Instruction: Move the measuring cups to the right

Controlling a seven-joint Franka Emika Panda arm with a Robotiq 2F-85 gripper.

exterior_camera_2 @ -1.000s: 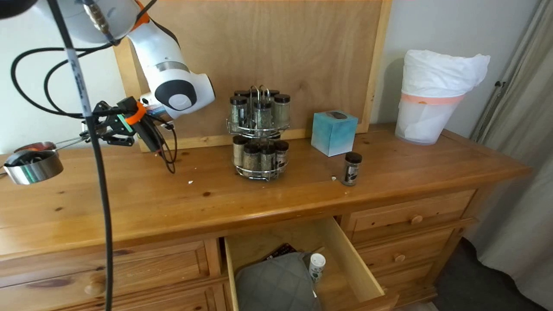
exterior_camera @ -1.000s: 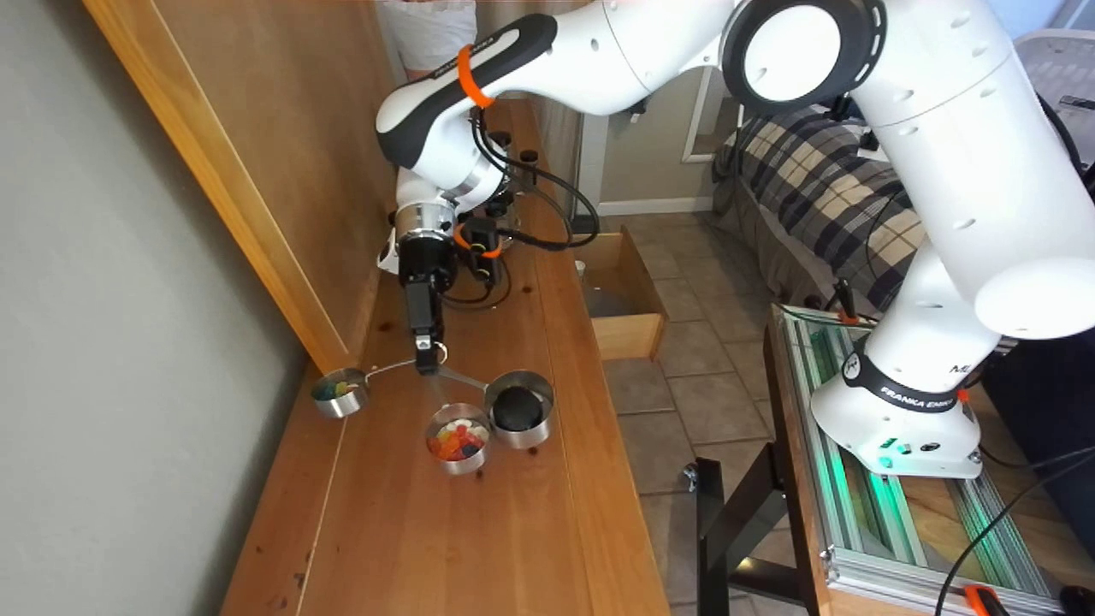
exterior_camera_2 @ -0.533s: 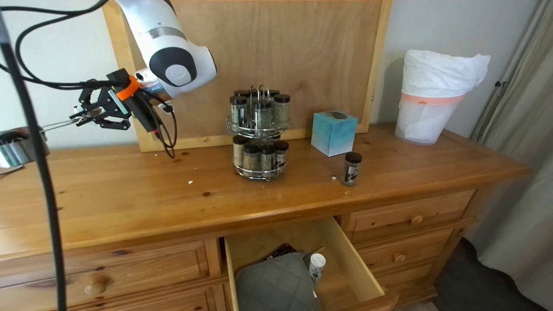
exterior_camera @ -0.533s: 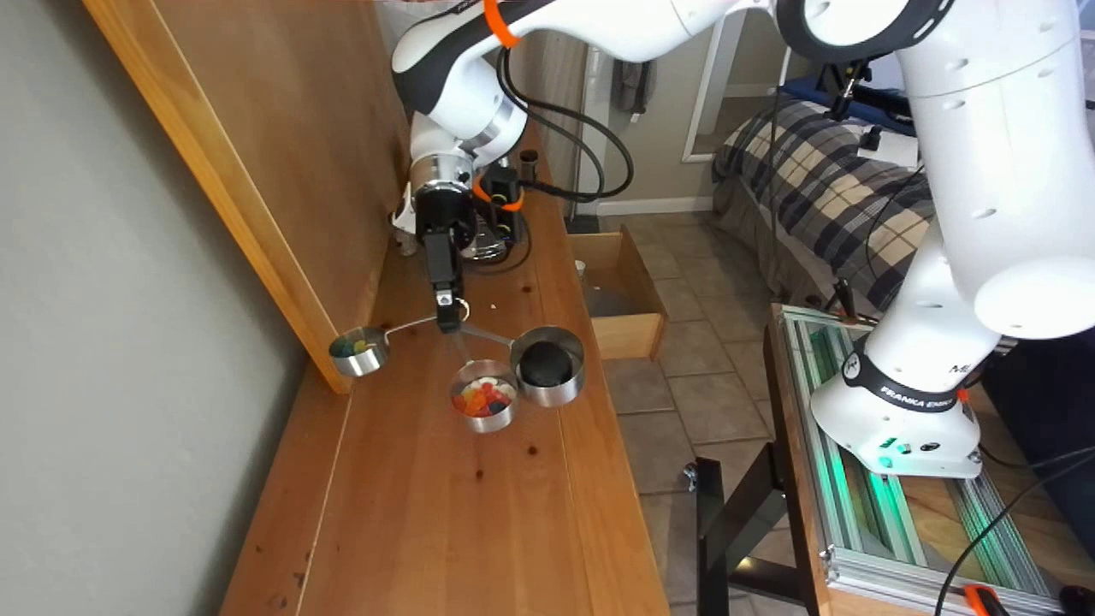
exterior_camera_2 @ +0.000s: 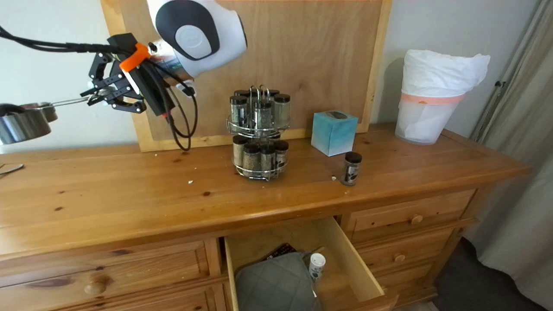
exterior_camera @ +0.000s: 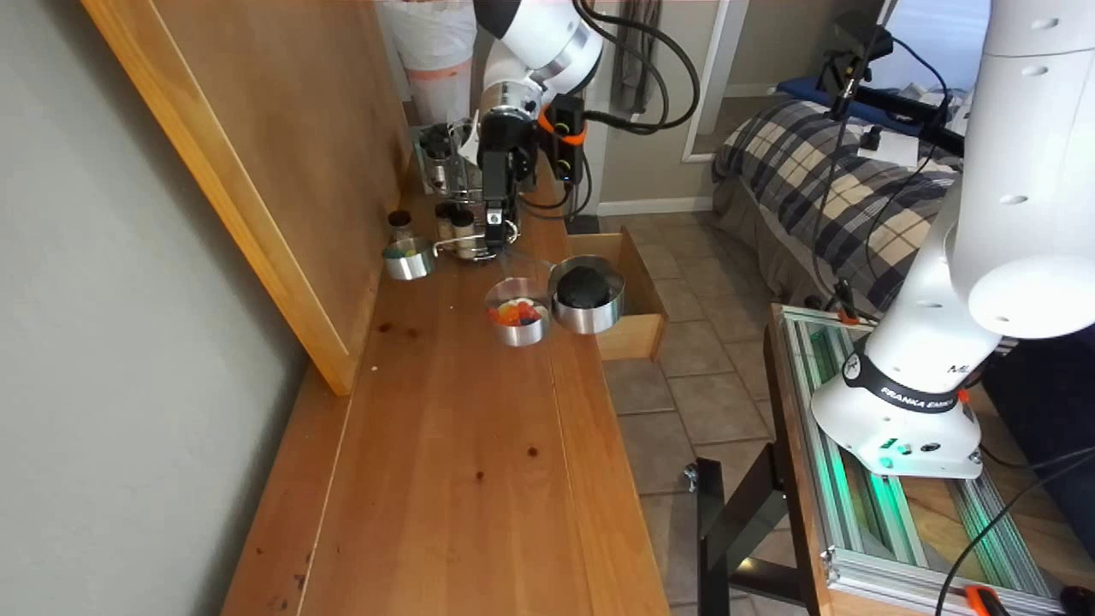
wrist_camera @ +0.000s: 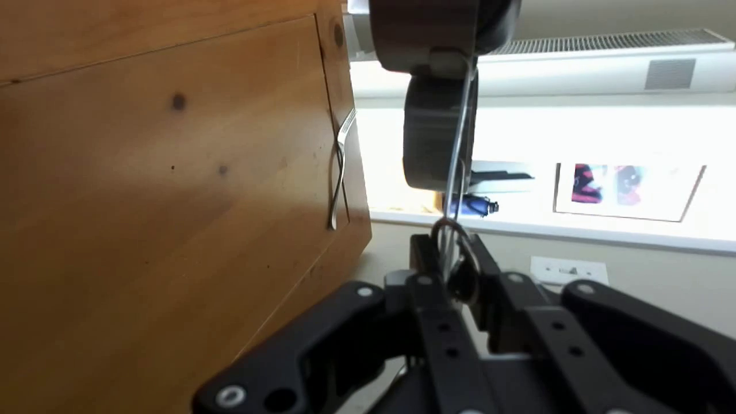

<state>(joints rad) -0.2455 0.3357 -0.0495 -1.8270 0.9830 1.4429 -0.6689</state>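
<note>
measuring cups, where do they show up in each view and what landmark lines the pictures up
In an exterior view: measuring cups near the centre, fanned out.
In an exterior view: measuring cups at the left edge, partly cut off.
Wrist view: measuring cups at the top, just right of centre.
Shared landmark: the wooden dresser top, at left in the wrist view.

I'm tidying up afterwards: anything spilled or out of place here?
Small white bits lie scattered on the dresser top, perhaps spilled crumbs. A drawer stands open, and a jar stands apart from the spice rack.
</note>
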